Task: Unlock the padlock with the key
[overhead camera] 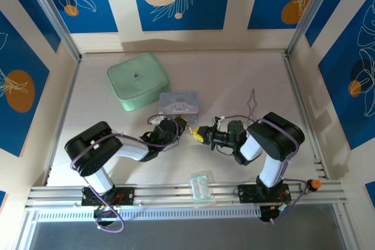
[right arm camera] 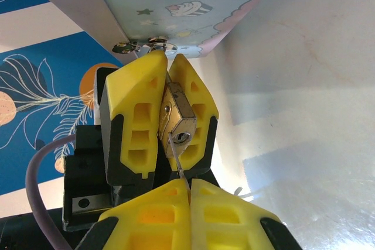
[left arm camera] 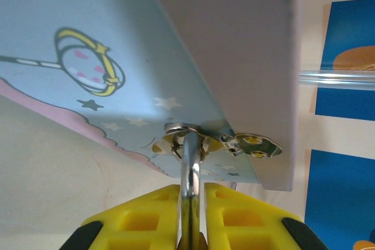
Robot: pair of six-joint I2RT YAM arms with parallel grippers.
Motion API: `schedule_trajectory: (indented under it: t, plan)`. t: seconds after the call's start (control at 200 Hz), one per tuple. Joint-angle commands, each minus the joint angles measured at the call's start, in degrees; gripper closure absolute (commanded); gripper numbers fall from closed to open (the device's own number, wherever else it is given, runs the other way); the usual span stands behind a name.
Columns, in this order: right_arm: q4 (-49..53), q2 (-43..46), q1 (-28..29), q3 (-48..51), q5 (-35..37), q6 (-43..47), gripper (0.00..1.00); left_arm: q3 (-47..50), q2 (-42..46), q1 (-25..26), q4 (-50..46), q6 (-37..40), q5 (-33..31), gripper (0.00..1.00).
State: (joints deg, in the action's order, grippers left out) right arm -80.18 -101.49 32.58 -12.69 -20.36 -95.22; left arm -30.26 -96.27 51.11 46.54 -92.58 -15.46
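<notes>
In the right wrist view the brass padlock (right arm camera: 177, 118) sits clamped between the yellow fingers (right arm camera: 136, 109) of my left gripper (right arm camera: 169, 61), its keyhole end facing the camera. My right gripper (right arm camera: 190, 187) is shut on the thin silver key (right arm camera: 179, 159). The key's tip rests on the padlock's end face just left of the keyhole. In the left wrist view my left gripper (left arm camera: 191, 194) pinches the silver shackle (left arm camera: 190, 165), which passes through the hasp of the pale-blue cartoon box (left arm camera: 88, 33). From above, both grippers (overhead camera: 184, 126) (overhead camera: 198, 134) meet in front of the box (overhead camera: 179, 102).
A mint-green case (overhead camera: 138, 80) lies behind the box at the back left. A thin wire piece (overhead camera: 253, 102) lies to the right of the box. A small clear plastic box (overhead camera: 200, 187) sits on the front rail between the arm bases.
</notes>
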Motion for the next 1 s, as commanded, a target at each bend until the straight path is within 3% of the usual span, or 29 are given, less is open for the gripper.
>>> schedule_trajectory:
  t: [0.0, 0.996]
  plan:
    - [-0.09, -1.08, 0.38, -0.42, 0.14, 0.03, 1.00, -0.52, 0.20, -0.31, 6.06, -0.94, 0.80, 0.96]
    - [-0.15, -0.46, -0.30, -1.64, -1.90, -1.72, 1.00, -2.41, 0.18, -1.91, 4.61, 1.17, 2.81, 0.97]
